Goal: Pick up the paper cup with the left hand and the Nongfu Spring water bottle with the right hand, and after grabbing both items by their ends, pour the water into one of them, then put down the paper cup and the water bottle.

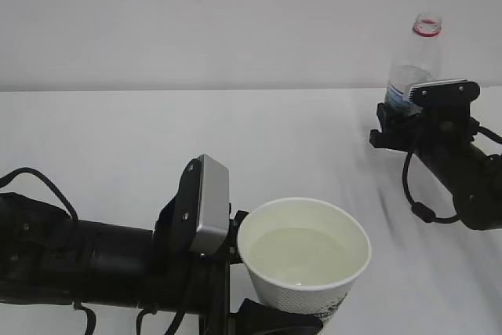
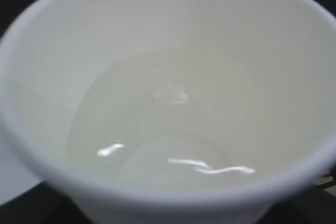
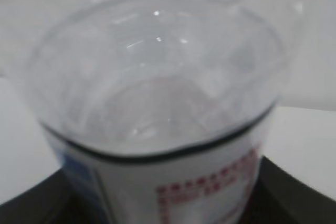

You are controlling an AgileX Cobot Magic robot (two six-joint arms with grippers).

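Already the pouring looks done: the cup (image 1: 306, 260), in the lower middle of the exterior view, holds water (image 2: 157, 129), and the left hand (image 1: 259, 288) grips it near its lower end. At the upper right, the bottle (image 1: 414, 64) stands upright and still holds a good deal of water, with the right hand (image 1: 427, 111) closed around its lower part. What remains, I judge, is to put both down and let go. The table (image 1: 157, 139) is plain white, and behind it is a bare pale wall (image 1: 196, 13).
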